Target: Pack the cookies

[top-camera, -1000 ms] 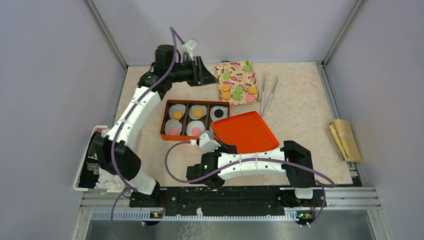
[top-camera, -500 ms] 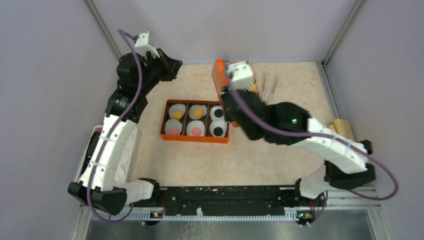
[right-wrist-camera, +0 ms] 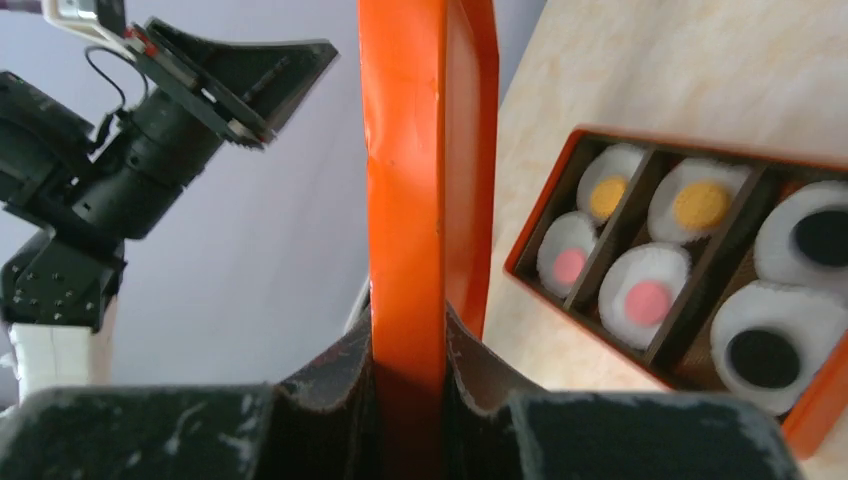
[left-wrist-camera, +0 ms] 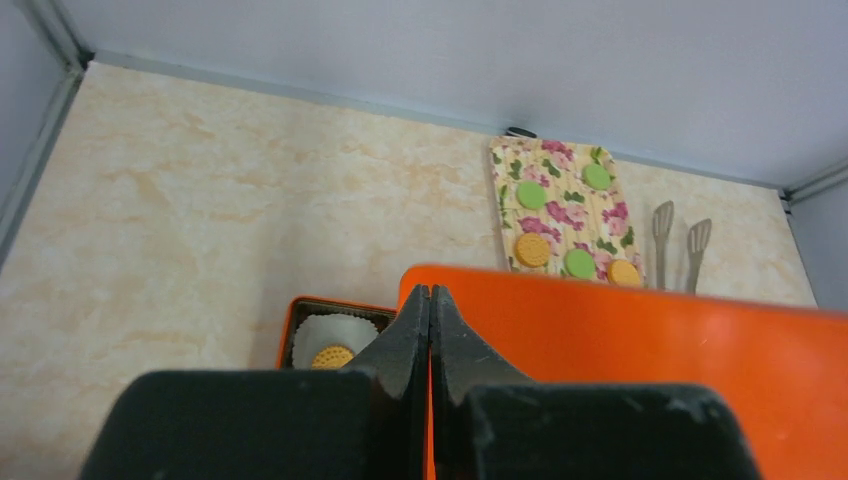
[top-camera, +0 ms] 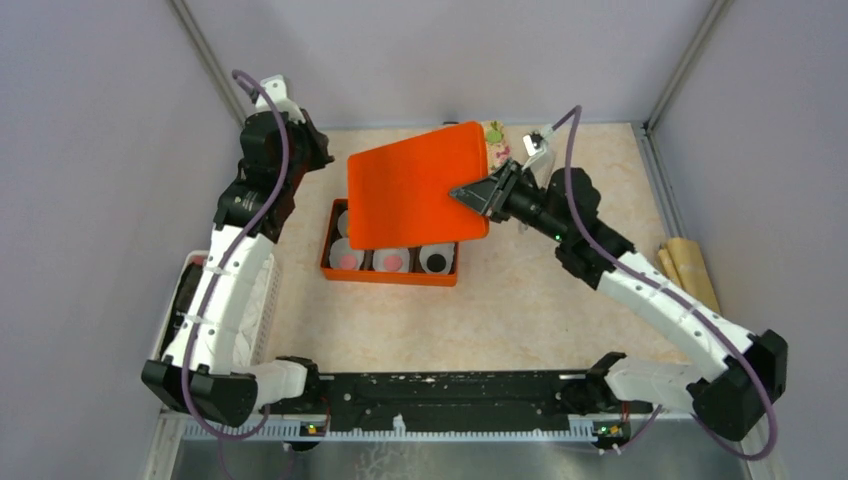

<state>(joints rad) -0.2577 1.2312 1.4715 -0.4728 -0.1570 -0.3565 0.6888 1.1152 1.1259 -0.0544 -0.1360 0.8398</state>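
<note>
Orange lid (top-camera: 415, 195) clamped at its right edge by right gripper (top-camera: 478, 197), tilted above box (top-camera: 390, 279), long axes roughly aligned. Cookies (right-wrist-camera: 648, 300) sit inside in liners (right-wrist-camera: 608, 168). Left gripper (left-wrist-camera: 429, 310) closed, empty, off left.

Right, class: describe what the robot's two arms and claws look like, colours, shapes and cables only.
The left arm and right arm match: white shell segments, black joints and black bases, with a purple cable looping along each. The left claw and right claw each have two black, wedge-shaped fingers with pale scuffs.
</note>
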